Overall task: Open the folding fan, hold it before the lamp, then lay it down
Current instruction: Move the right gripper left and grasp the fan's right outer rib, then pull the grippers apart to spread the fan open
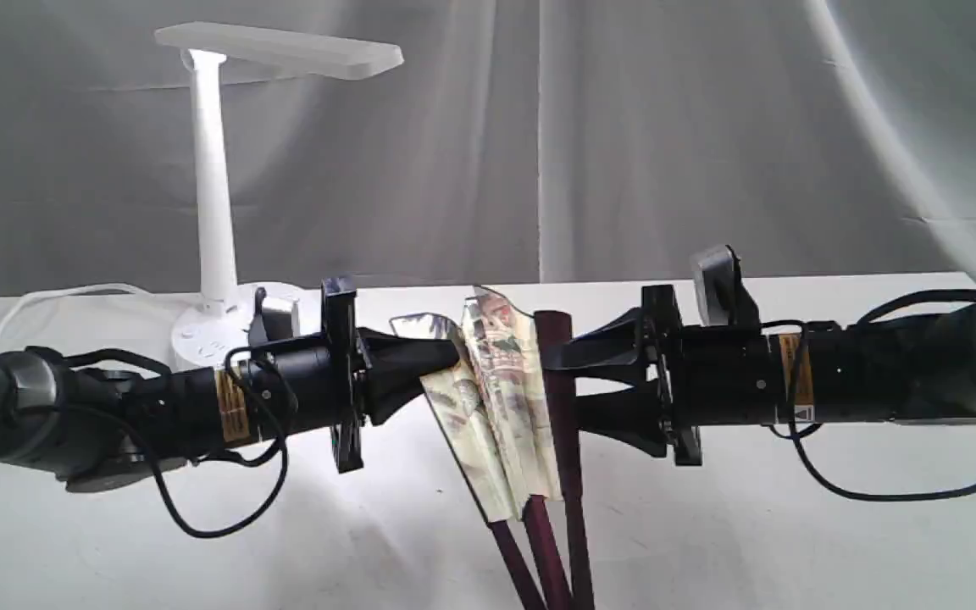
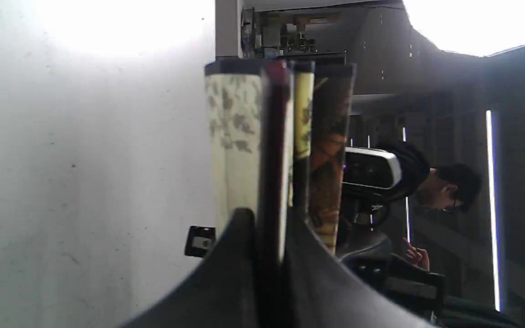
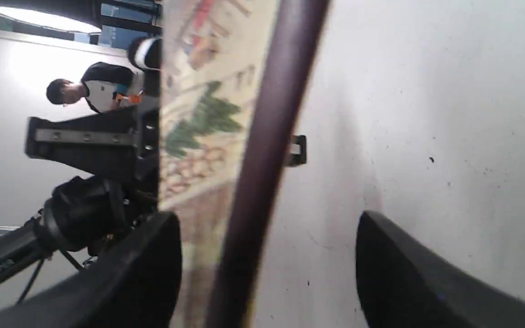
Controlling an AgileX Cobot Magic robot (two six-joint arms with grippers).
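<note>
The folding fan (image 1: 496, 398) hangs upright above the white table, partly spread, its cream painted pleats bunched between dark maroon guards. My left gripper (image 1: 446, 360) comes in from the left and is shut on the fan's left guard; the left wrist view shows the maroon strip (image 2: 274, 136) pinched between the fingers (image 2: 230, 273). My right gripper (image 1: 564, 385) stands open around the right guard (image 1: 556, 339). In the right wrist view that guard (image 3: 271, 114) runs between the spread fingers (image 3: 153, 255), nearer one of them. The white lamp (image 1: 215, 169) stands at the back left, behind my left arm.
The lamp's white cord (image 1: 56, 296) trails off to the left along the table (image 1: 835, 551). A grey curtain (image 1: 666, 127) closes the back. A person (image 3: 89, 93) is seen beyond the table in both wrist views.
</note>
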